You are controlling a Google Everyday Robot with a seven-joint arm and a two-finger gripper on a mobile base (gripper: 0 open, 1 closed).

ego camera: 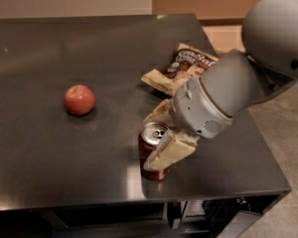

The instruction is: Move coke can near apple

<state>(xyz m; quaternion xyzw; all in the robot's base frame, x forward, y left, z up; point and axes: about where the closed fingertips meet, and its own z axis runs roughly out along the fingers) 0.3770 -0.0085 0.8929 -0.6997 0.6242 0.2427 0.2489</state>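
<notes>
The coke can (153,132), red with a silver top, stands upright near the front edge of the dark table (64,152). My gripper (149,143) reaches in from the right and straddles the can. One tan finger (168,153) lies across the can's front and the other sits behind it, both still closing on the can. The can rests on the table. The apple (80,99), round and red-orange, sits to the can's left and farther back, well apart from it.
A brown-and-tan chip bag (181,68) lies behind the can, toward the table's right edge. My grey arm (228,95) covers part of the table's right side. The table's front edge runs just below the can.
</notes>
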